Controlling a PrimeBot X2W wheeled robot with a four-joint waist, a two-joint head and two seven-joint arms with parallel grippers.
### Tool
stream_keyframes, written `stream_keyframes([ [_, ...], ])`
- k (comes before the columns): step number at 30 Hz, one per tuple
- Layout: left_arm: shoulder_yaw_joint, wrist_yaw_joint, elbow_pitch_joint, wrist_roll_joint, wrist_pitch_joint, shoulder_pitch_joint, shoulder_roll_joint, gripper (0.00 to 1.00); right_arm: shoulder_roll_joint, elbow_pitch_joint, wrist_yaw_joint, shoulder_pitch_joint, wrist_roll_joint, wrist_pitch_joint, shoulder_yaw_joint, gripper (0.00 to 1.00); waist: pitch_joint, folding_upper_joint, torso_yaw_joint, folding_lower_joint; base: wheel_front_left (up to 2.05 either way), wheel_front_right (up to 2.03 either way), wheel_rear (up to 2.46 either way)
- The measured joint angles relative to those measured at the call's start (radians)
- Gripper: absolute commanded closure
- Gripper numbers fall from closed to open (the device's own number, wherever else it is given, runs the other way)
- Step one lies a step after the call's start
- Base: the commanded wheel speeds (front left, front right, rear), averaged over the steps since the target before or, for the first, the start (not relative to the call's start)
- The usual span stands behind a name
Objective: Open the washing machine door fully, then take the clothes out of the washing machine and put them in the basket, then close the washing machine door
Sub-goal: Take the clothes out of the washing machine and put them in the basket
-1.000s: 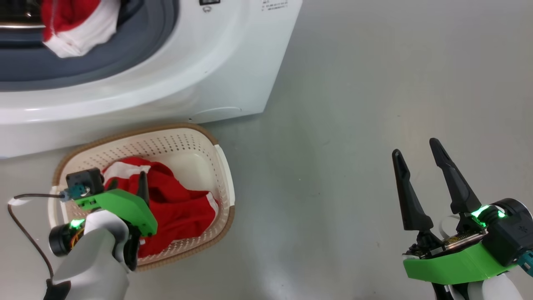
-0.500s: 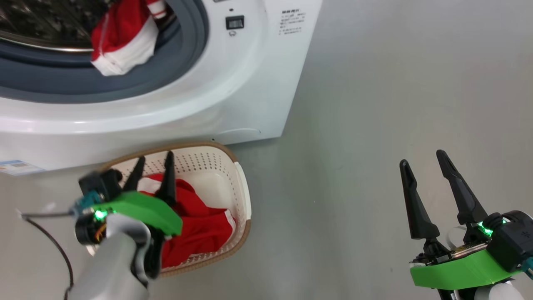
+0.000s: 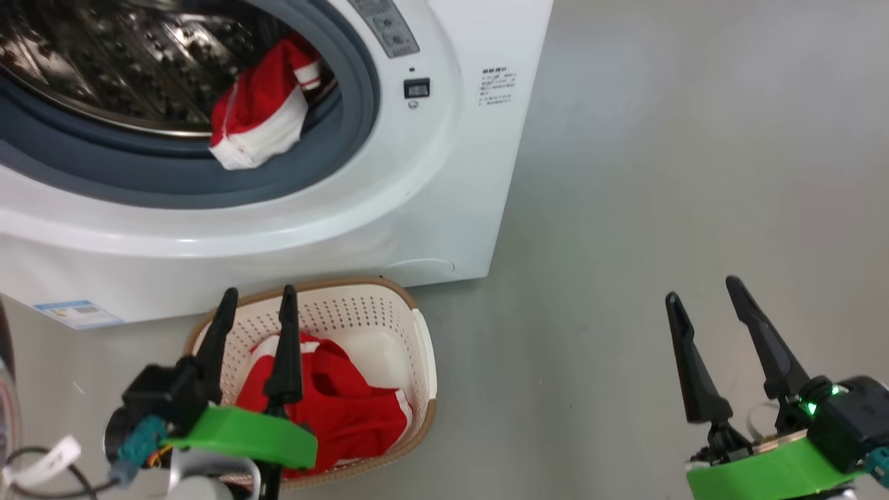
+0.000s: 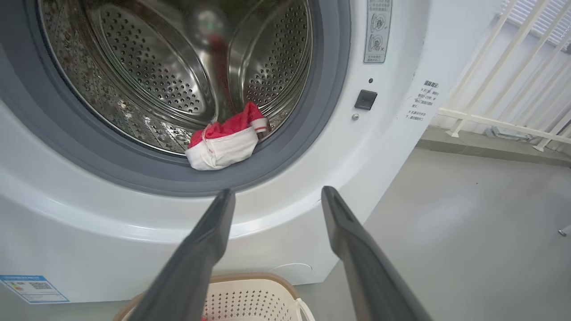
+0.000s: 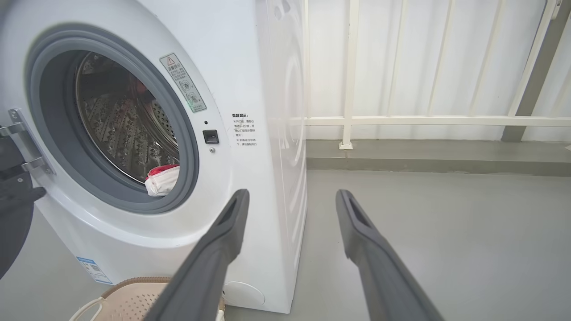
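The white washing machine (image 3: 430, 180) stands open, its steel drum (image 4: 147, 76) showing. A red and white piece of the clothes (image 3: 258, 123) lies on the grey gasket at the drum's lower right lip (image 4: 223, 143) (image 5: 161, 178). More red clothes (image 3: 333, 410) lie in the cream basket (image 3: 425, 347) on the floor before the washer. My left gripper (image 3: 258, 295) hangs open over the basket, fingers pointing at the washer front (image 4: 277, 191). My right gripper (image 3: 701, 292) is open above bare floor to the right (image 5: 292, 192). The washing machine door (image 5: 12, 214) shows as a dark edge swung out left.
Grey floor (image 3: 660, 173) spreads to the right of the washer. A white railing (image 5: 401, 120) runs along the wall behind it. A blue label sticker (image 3: 78, 314) sits low on the washer front. A dark cable with a white tag (image 3: 48, 462) loops beside my left arm.
The head camera has tilted up, bringing the drum into view. My left gripper has lifted out of the basket and turned its fingers toward the washer, leaving the red garment in the basket.
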Motion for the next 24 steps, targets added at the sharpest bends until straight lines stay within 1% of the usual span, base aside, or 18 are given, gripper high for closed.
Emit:
stream_keyframes([
  [3, -0.007, 0.04, -0.092, 0.038, 0.002, 0.047, 0.023, 0.0, 0.0, -0.001, 0.0, 0.025, -0.016, 0.005, -0.001, 0.0, -0.025, 0.0, 0.005, 0.0001, 0.0, 0.0, 0.0],
  [9, -0.016, 0.09, -0.204, 0.077, 0.015, 0.124, 0.057, 0.0, 0.001, -0.01, 0.0, 0.055, -0.037, 0.007, -0.012, 0.0, -0.071, 0.0, 0.013, 0.0, 0.0, 0.0, 0.0],
  [11, -0.018, 0.101, -0.226, 0.087, 0.019, 0.144, 0.069, 0.0, 0.001, -0.012, 0.0, 0.059, -0.044, 0.007, -0.023, 0.0, -0.085, 0.0, 0.016, 0.0, 0.0, 0.0, 0.0],
  [24, -0.015, 0.167, -0.302, 0.095, 0.044, 0.314, 0.101, 0.0, 0.002, -0.025, 0.0, 0.128, -0.06, 0.007, -0.036, 0.0, -0.166, 0.0, 0.02, 0.0, 0.0, 0.0, 0.0],
])
